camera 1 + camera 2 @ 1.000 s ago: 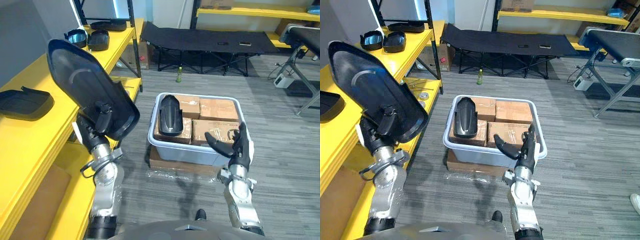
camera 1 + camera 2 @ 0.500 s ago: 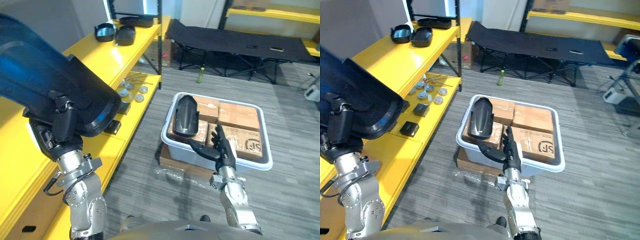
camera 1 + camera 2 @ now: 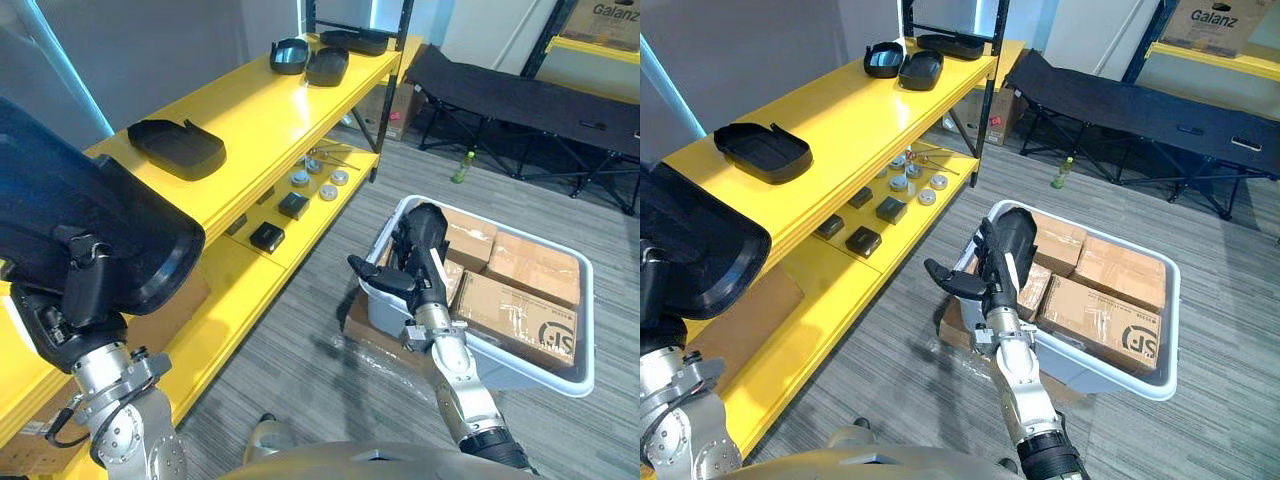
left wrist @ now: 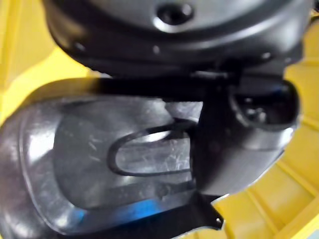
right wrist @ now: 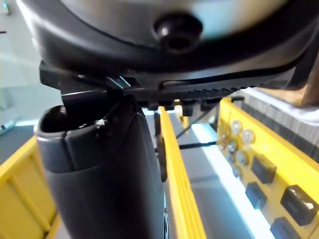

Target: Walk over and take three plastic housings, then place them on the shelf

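One black housing [image 3: 90, 205] sits clamped in the left hand [image 3: 85, 295], near left beside the yellow shelf [image 3: 255, 105]. Right eye view: right hand [image 3: 994, 292], fingers straight and spread, in front of the grey bin [image 3: 1170, 320] holding a second housing [image 3: 1018, 232]. Left wrist view: fingers wrap the black housing's edge.

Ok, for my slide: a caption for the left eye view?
Left hand holds a black housing beside the yellow shelf; right hand open by the bin.
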